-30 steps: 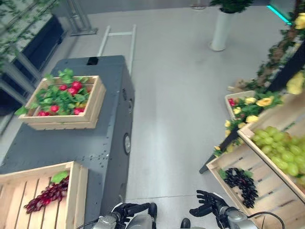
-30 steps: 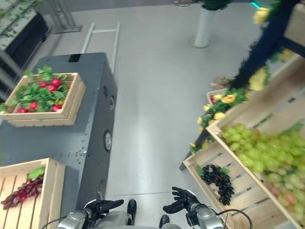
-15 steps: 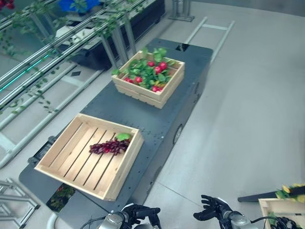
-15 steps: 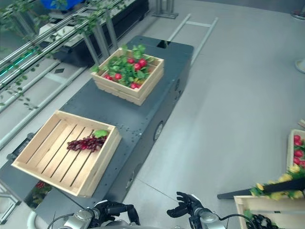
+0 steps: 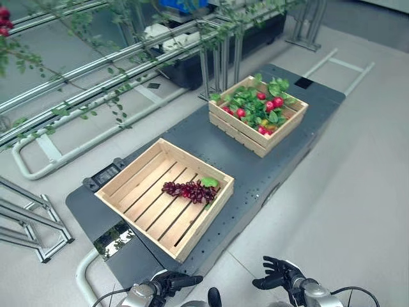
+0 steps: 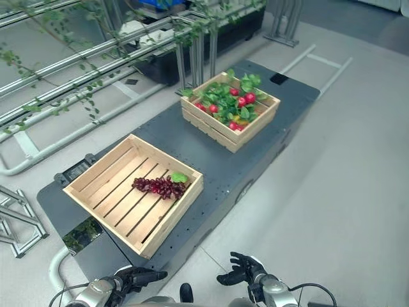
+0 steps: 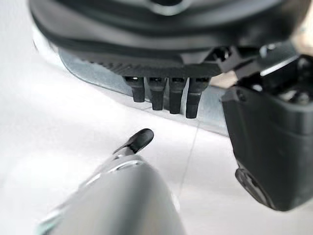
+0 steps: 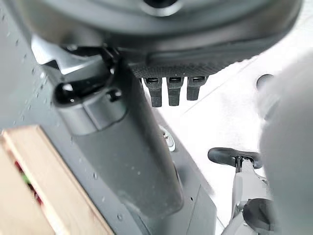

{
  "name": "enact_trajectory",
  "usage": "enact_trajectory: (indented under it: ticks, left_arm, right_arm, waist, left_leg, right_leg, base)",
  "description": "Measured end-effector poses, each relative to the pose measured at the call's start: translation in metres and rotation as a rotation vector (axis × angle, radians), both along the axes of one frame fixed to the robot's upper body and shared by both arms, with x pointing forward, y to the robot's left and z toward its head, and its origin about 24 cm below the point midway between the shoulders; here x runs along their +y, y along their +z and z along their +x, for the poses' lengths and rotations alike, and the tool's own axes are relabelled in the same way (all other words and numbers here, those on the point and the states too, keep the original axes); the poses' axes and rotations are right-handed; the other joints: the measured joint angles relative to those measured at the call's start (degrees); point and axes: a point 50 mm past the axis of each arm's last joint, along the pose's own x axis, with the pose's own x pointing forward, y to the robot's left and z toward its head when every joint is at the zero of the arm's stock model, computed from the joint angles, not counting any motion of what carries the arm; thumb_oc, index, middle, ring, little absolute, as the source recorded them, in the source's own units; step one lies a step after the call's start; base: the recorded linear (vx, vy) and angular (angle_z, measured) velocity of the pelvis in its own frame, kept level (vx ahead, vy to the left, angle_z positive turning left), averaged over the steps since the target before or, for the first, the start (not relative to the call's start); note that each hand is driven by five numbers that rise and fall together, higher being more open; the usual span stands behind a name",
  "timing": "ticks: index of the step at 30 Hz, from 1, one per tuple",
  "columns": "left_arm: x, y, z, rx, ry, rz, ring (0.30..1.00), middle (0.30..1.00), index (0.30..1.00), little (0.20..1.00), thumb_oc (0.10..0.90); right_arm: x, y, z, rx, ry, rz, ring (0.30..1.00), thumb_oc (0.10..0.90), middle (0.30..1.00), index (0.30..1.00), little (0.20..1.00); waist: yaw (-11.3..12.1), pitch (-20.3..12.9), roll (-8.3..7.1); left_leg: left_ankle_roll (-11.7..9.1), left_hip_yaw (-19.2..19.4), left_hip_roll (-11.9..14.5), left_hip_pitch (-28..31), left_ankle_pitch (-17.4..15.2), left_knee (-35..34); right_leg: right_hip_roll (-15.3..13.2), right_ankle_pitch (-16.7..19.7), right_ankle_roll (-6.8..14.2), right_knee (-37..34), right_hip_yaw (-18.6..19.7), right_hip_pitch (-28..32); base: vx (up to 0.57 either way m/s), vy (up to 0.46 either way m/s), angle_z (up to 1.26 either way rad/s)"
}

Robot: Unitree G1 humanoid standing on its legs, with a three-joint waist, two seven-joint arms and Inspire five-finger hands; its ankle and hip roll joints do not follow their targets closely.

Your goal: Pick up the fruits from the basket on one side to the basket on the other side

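Observation:
A pale wooden crate [image 5: 130, 174] sits on the near end of a grey cart [image 5: 192, 135] and holds one bunch of dark red grapes [image 5: 190, 190] with a green leaf. Farther along the cart stands a second crate [image 5: 238, 132] full of red fruits [image 5: 259, 105] and green leaves. My left hand [image 5: 172, 281] hangs low beside the cart's near corner, open, with nothing in it. To its right my right hand [image 5: 278, 278] is over the floor, fingers spread and open. The near crate's corner [image 8: 34, 186] shows past my right hand [image 8: 127, 152] in the right wrist view.
Metal rails draped with vines [image 5: 96, 64] run along the cart's far side. A dark bin [image 5: 192, 64] stands behind them. A metal rack [image 5: 25, 224] lies at the left. A white tube frame [image 5: 345, 64] lies on the grey floor [image 5: 358, 192], which stretches to the right.
The camera has swung left: the shelves with green and black grapes have left the picture, and the cart with both crates now fills the middle. Both hands stay low and hold nothing.

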Motion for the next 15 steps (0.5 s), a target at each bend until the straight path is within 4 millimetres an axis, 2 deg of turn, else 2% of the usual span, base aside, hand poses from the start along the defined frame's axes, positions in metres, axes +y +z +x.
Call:
enact_trajectory:
  ticks: [1, 2, 4, 5, 7, 8, 10, 12, 13, 14, 15]
  left_arm:
    - [0.001, 0.002, 0.004, -0.017, -0.004, 0.005, 0.9, 0.9, 0.9, 0.9, 0.8]
    - [0.002, 0.003, 0.005, -0.024, -0.005, 0.007, 0.9, 0.9, 0.9, 0.9, 0.8]
    - [0.001, 0.006, 0.008, -0.044, -0.015, 0.007, 0.9, 0.9, 0.9, 0.9, 0.8]
    - [0.0, 0.007, 0.009, -0.051, -0.018, 0.003, 0.9, 0.9, 0.9, 0.9, 0.8]
    - [-0.001, 0.008, 0.011, -0.053, -0.036, 0.003, 0.9, 0.9, 0.9, 0.9, 0.8]
    - [0.001, 0.008, 0.012, -0.05, -0.045, 0.005, 0.9, 0.9, 0.9, 0.9, 0.8]
    - [0.002, 0.008, 0.009, -0.042, -0.033, 0.003, 0.9, 0.9, 0.9, 0.9, 0.8]
    - [0.015, 0.009, 0.005, -0.037, -0.02, 0.033, 0.9, 0.9, 0.9, 0.9, 0.8]
    - [0.015, 0.008, 0.001, -0.033, 0.011, 0.017, 0.9, 0.9, 0.9, 0.9, 0.8]
    - [0.015, 0.008, -0.001, -0.038, 0.012, 0.01, 0.9, 0.9, 0.9, 0.9, 0.8]
    - [0.013, 0.009, -0.002, -0.044, 0.008, 0.003, 0.9, 0.9, 0.9, 0.9, 0.8]
  right_arm:
    - [0.001, 0.001, 0.001, -0.009, 0.0, 0.005, 0.9, 0.8, 0.9, 0.9, 0.9]
    - [0.001, 0.001, 0.001, -0.012, 0.001, 0.006, 0.9, 0.8, 0.9, 0.9, 0.9]
    - [0.001, 0.001, 0.002, -0.014, 0.0, 0.006, 0.9, 0.8, 0.9, 0.9, 0.9]
    - [0.001, 0.002, 0.004, -0.016, 0.0, 0.003, 0.9, 0.8, 0.9, 0.9, 0.9]
    - [-0.001, 0.001, 0.006, -0.017, -0.006, -0.001, 0.9, 0.8, 0.9, 0.9, 0.9]
    - [-0.002, -0.001, 0.004, -0.005, -0.011, -0.005, 0.9, 0.8, 0.9, 0.9, 0.9]
    - [-0.003, -0.005, 0.001, 0.021, -0.033, -0.003, 0.9, 0.8, 0.9, 0.9, 0.9]
    - [0.006, -0.008, -0.005, 0.034, -0.059, 0.036, 0.9, 0.8, 0.9, 0.9, 0.9]
    - [0.006, -0.008, -0.004, 0.036, -0.065, 0.035, 0.9, 0.8, 0.9, 0.9, 0.9]
    - [0.006, -0.008, -0.004, 0.035, -0.062, 0.035, 0.9, 0.8, 0.9, 0.9, 0.9]
    - [0.007, -0.007, -0.003, 0.031, -0.056, 0.035, 0.9, 0.8, 0.9, 0.9, 0.9]
  waist:
    - [-0.1, 0.3, -0.58]
    - [0.0, 0.4, -0.92]
    - [0.0, 0.8, -1.68]
    - [0.0, 1.0, -1.8]
    - [-0.3, 1.1, -1.7]
    - [-0.8, 1.1, -1.92]
    - [-1.6, 1.1, -2.52]
    - [-1.8, 1.1, -5.12]
    - [-2.0, 1.2, -4.28]
    - [-1.7, 1.2, -3.74]
    - [-1.6, 1.2, -3.59]
  left_leg:
    - [0.1, -1.2, -0.3, -0.2, 0.3, 0.0]
    - [0.1, -1.9, -0.7, -0.3, 0.3, 0.0]
    - [0.1, -4.3, -1.5, -0.2, 0.3, 0.0]
    - [-0.2, -6.2, -1.7, -0.1, 0.2, 0.0]
    - [-0.6, -9.5, -1.6, -0.1, -0.3, 0.0]
    - [-1.5, -10.8, -1.5, 0.0, -0.2, 0.0]
    - [-2.8, -14.2, -1.3, 0.3, -1.1, 0.5]
    - [-5.0, -17.1, -2.0, 1.3, -3.0, 1.9]
    - [-6.6, -16.7, 0.1, 0.4, -5.1, 4.7]
    - [-7.8, -14.6, 2.1, 0.3, -6.0, 5.9]
    - [-8.1, -13.6, 2.9, 0.5, -6.2, 6.1]
  right_leg:
    - [0.9, 0.2, 0.1, -2.7, 2.2, -1.5]
    - [0.9, 0.3, 0.1, -3.7, 2.5, -2.4]
    - [0.9, 1.4, 1.6, -9.2, 4.2, -4.1]
    - [0.6, 3.1, 2.9, -13.8, 6.0, -5.0]
    - [0.6, 5.7, 3.6, -21.2, 9.8, -4.9]
    - [0.3, 8.0, 2.8, -25.4, 11.6, -4.5]
    - [0.1, 10.6, 2.9, -28.7, 14.0, -3.2]
    - [-0.2, 12.8, 2.4, -29.0, 17.4, 0.0]
    - [1.5, 12.8, 1.5, -27.6, 17.2, 1.4]
    - [3.2, 12.9, 0.5, -28.3, 15.7, 2.6]
    - [3.9, 12.9, 0.0, -28.8, 15.1, 3.1]
  base:
    - [0.04, -0.101, 0.94]
    - [0.06, -0.151, 0.77]
    - [0.08, -0.205, 0.68]
    - [0.19, -0.362, 0.72]
    - [0.22, -0.383, 0.76]
    - [0.24, -0.378, 0.85]
    - [0.23, -0.378, 0.99]
    - [0.18, -0.385, 1.09]
    - [0.17, -0.388, 0.9]
    - [0.13, -0.327, 0.75]
    - [0.13, -0.327, 0.43]
